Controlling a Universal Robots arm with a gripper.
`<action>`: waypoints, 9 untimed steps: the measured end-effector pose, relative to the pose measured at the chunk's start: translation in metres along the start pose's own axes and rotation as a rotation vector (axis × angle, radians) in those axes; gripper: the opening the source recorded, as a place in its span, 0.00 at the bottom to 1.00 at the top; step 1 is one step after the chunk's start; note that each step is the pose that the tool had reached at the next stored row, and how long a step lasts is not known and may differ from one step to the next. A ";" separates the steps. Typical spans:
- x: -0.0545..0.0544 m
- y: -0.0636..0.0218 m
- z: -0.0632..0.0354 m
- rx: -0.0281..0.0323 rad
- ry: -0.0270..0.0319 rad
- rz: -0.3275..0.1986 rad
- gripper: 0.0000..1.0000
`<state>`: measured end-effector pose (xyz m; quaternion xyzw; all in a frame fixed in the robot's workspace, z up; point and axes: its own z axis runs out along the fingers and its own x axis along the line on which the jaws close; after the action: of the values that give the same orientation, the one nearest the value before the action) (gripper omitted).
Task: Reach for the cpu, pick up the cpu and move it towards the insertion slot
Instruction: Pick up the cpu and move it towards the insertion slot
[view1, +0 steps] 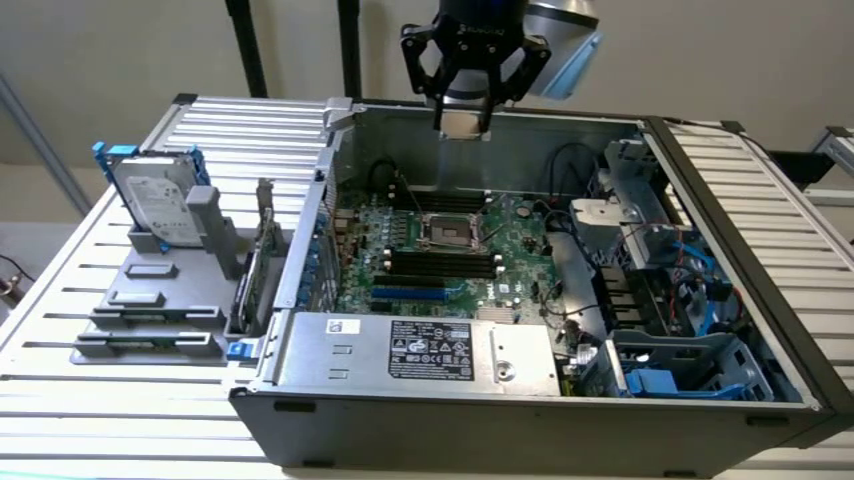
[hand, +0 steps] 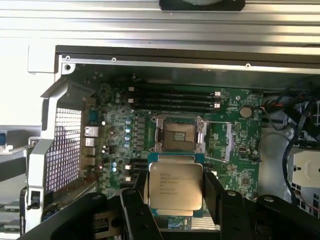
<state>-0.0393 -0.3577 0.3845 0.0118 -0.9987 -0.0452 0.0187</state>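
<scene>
My gripper (view1: 463, 125) hangs high over the motherboard in the open computer case (view1: 727, 170), shut on the cpu (view1: 463, 123). In the wrist view the cpu (hand: 175, 186) is a flat silver square with printed text, clamped between the two black fingers (hand: 212, 192) of the gripper (hand: 175, 190). The insertion slot (view1: 447, 232) lies below on the green motherboard, a shiny metal frame around a dark centre. Through the wrist camera the insertion slot (hand: 179, 136) shows just beyond the cpu's edge, with its frame standing open.
Long black memory slots (hand: 175, 97) run beside the socket. A silver power supply (view1: 427, 350) fills the case's near side, with cables and blue drive bays (view1: 681, 370) at the exterior view's right. An upright hard drive (view1: 158, 205) stands on a grey fixture outside the case, left.
</scene>
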 end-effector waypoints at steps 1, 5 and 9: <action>-0.001 0.0011 0.0004 0.0000 -0.0002 0.003 0.54; -0.002 0.0050 0.0018 -0.0005 -0.0015 0.017 0.54; -0.003 0.0085 0.0026 -0.0010 -0.0028 0.030 0.54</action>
<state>-0.0366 -0.3490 0.3826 -0.0033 -0.9988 -0.0455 0.0180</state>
